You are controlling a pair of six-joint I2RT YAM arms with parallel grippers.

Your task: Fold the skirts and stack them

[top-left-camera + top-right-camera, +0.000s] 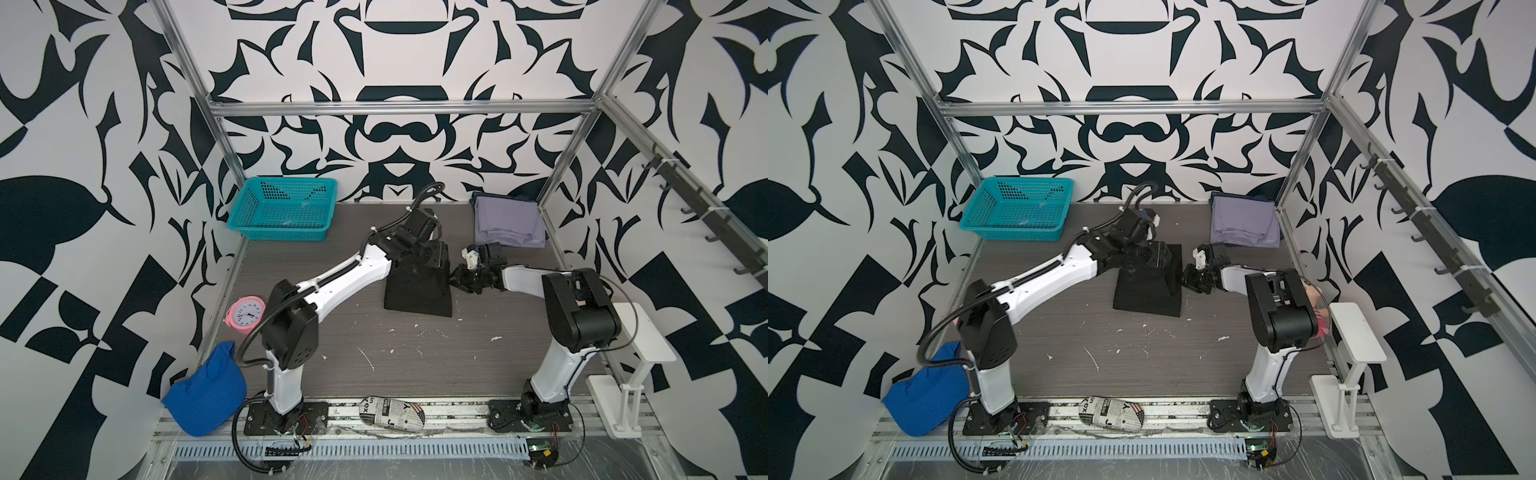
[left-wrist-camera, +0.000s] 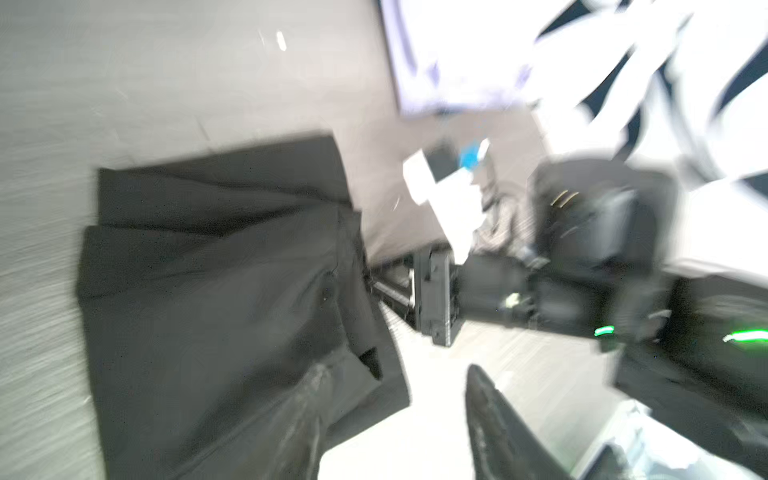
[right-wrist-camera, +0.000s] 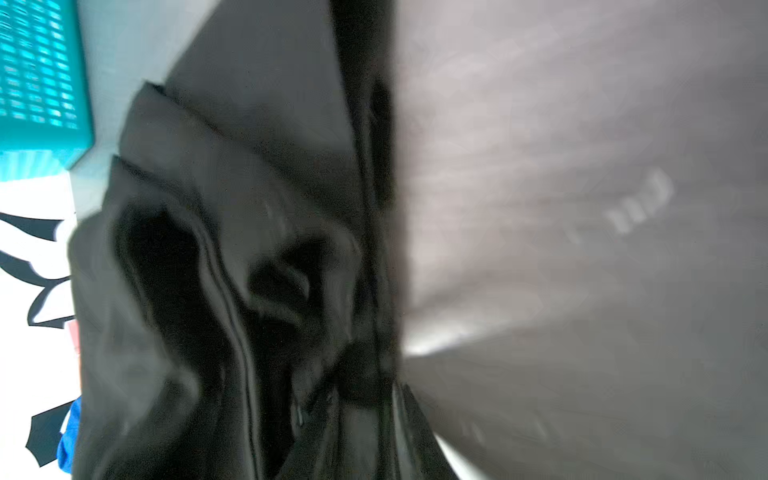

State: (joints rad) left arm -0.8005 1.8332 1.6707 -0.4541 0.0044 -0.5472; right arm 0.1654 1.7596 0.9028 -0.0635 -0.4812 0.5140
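Observation:
A black skirt [image 1: 417, 291] [image 1: 1148, 291] lies folded on the middle of the table. My left gripper [image 1: 436, 254] [image 2: 399, 424] hangs open over its far end. One of its fingers [image 2: 307, 419] is over the black cloth and the other is off its edge. My right gripper [image 1: 455, 279] [image 3: 365, 399] sits at the skirt's right edge, its jaws close together on the black cloth, though the wrist view is blurred. A folded lavender skirt [image 1: 509, 222] [image 1: 1244, 224] rests at the back right, with a dark blue cloth edge [image 1: 521, 195] showing under it.
A teal basket [image 1: 286, 212] stands at the back left. A pink clock [image 1: 246, 316] and a blue cap [image 1: 208, 390] lie along the left side. A newspaper-print bundle [image 1: 392, 411] sits at the front rail, and a white stand [image 1: 636, 353] at the right.

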